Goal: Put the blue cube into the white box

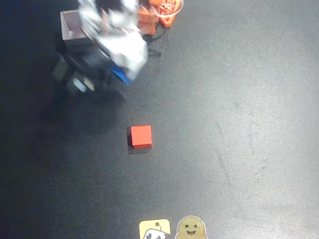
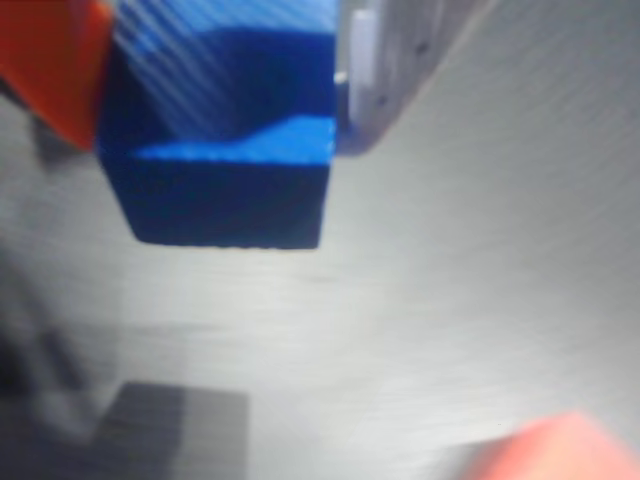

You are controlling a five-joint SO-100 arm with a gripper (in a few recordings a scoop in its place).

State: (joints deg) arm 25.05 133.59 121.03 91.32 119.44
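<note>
Blue and matte, the small ridged cube sits clamped in the gripper, lifted clear of the dark surface just beside the small white cardboard box, presumably for dropping in, the red cube well apart.

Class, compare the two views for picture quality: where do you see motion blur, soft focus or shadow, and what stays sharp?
Overhead view: the arm and gripper are smeared by motion blur, while the red cube and the stickers stay sharp; a dark shadow lies beside the red cube. Wrist view: everything is soft and streaked; the blue cube between the fingers keeps the clearest edges, and the red cube is only a blurred patch.
</note>
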